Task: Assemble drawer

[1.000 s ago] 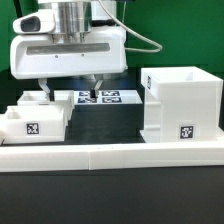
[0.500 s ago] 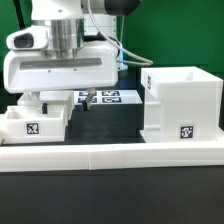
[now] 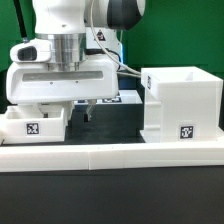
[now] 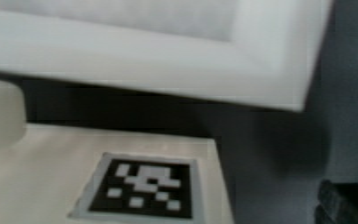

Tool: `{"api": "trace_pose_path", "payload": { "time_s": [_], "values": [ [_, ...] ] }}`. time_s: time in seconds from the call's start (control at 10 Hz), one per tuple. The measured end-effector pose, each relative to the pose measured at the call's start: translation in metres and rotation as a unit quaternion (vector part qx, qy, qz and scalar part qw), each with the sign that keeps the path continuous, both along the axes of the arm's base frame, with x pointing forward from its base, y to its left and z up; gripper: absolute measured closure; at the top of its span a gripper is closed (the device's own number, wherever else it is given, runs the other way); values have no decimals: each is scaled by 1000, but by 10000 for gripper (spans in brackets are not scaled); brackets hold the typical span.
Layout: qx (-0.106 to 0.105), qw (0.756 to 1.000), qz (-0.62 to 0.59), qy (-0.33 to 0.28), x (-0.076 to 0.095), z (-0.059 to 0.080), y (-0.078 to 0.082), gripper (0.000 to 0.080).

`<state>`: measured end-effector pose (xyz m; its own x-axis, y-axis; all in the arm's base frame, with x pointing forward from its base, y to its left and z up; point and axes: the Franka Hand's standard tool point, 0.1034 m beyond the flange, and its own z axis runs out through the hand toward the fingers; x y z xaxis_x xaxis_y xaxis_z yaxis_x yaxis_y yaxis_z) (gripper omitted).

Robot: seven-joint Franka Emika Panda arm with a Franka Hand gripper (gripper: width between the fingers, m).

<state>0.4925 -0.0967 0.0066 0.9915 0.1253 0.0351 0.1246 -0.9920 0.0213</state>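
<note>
The large white cubic casing (image 3: 180,103) stands at the exterior view's right, open on top, with a tag on its front. A smaller white box tray (image 3: 35,122) with a tag sits at the left. My gripper (image 3: 62,108) hangs low right over this tray and is open. One dark finger (image 3: 88,108) shows just off the tray's right side; the other's tip shows inside the tray. The wrist view is blurred: a white tagged surface (image 4: 149,185) lies close below, a white panel (image 4: 140,45) beyond it, and a dark fingertip (image 4: 354,200) shows at the edge.
A long low white border wall (image 3: 110,155) runs along the front. The marker board (image 3: 125,97) lies flat at the back, mostly hidden by the gripper body. A dark table strip (image 3: 112,125) separates tray and casing. Green backdrop behind.
My gripper has moved toward the exterior view's left and lower, mostly straight down over the left tray. One finger has gone down into the tray.
</note>
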Motion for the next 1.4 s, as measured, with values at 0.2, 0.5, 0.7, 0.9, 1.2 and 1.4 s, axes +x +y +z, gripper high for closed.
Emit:
{"api": "trace_pose_path", "payload": {
  "time_s": [0.2, 0.5, 0.7, 0.9, 1.2, 1.4],
  "values": [
    [-1, 1000, 0, -1, 0, 0, 0, 265],
    [-1, 1000, 0, -1, 0, 0, -1, 602],
    [-1, 1000, -1, -1, 0, 0, -1, 724],
    [-1, 1000, -1, -1, 0, 0, -1, 759],
    [-1, 1000, -1, -1, 0, 0, -1, 759],
    [0, 1000, 10, -3, 1, 6, 8, 758]
  ]
}}
